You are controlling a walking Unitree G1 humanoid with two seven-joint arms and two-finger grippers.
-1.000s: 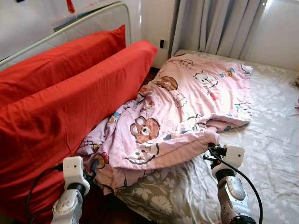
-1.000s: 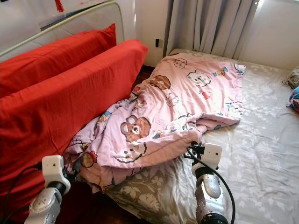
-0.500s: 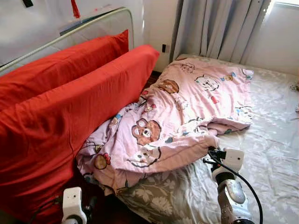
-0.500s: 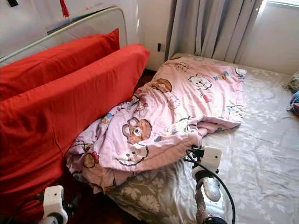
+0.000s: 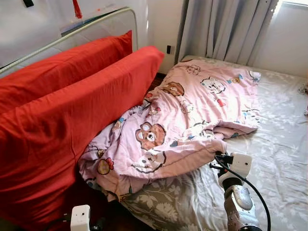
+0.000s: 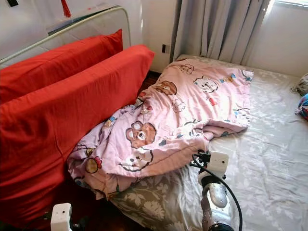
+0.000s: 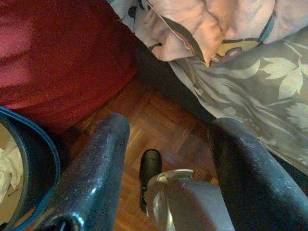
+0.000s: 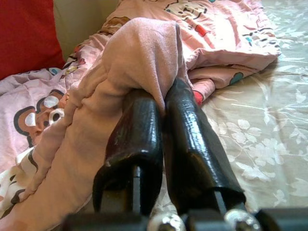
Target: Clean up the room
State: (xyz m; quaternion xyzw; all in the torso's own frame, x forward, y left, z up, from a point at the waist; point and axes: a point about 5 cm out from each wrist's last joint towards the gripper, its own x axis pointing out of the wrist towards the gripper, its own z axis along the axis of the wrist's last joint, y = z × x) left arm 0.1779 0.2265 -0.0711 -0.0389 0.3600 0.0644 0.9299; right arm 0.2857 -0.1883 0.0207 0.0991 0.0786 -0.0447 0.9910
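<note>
Blanket [image 8: 144, 53] fold pinched in right gripper [image 8: 161, 103] jaws; left gripper [image 7: 168, 139] jaws wide, over floor [image 7: 159, 120].

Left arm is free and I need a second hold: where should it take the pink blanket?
Take the pink blanket at its bunched corner hanging off the mattress edge by the red cushion, coming up from the floor side. The folds there are thick and free. The right gripper is shut on the near hem; the left gripper is open, low.
</note>
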